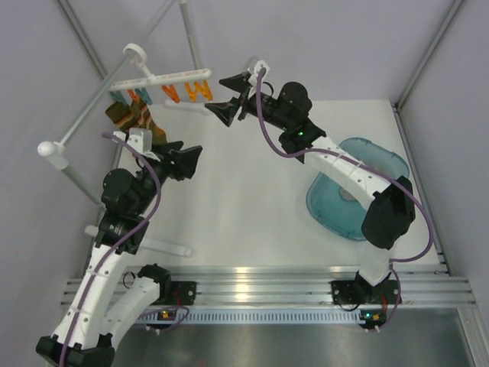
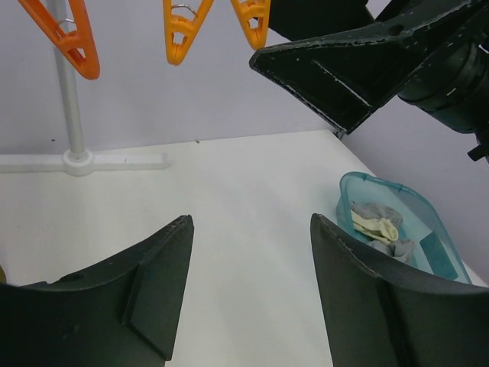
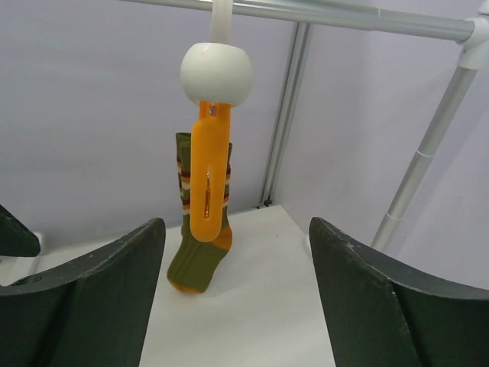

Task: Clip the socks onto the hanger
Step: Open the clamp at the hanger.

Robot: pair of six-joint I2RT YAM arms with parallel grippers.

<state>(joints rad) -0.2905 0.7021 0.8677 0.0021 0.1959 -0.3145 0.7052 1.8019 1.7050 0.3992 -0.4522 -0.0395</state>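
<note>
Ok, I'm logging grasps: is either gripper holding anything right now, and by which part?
Nothing is held. The left gripper and the right gripper both stand open with nothing between their fingers; the striped socks hang clear of both.

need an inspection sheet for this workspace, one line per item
surface: white table, teal basin standing on its right side
job's things: white hanger hooked on the stand rail, orange clips free; two olive striped socks hang from it; grey and cream socks lie in the basin
clutter: nothing seen
grippers: left tool open, nothing between its fingers; right tool open, facing an orange clip, holding nothing
cables: purple cables loop along both arms, none seen caught
surroundings: white stand pole with ball end at left, plain grey walls, metal frame rails
</note>
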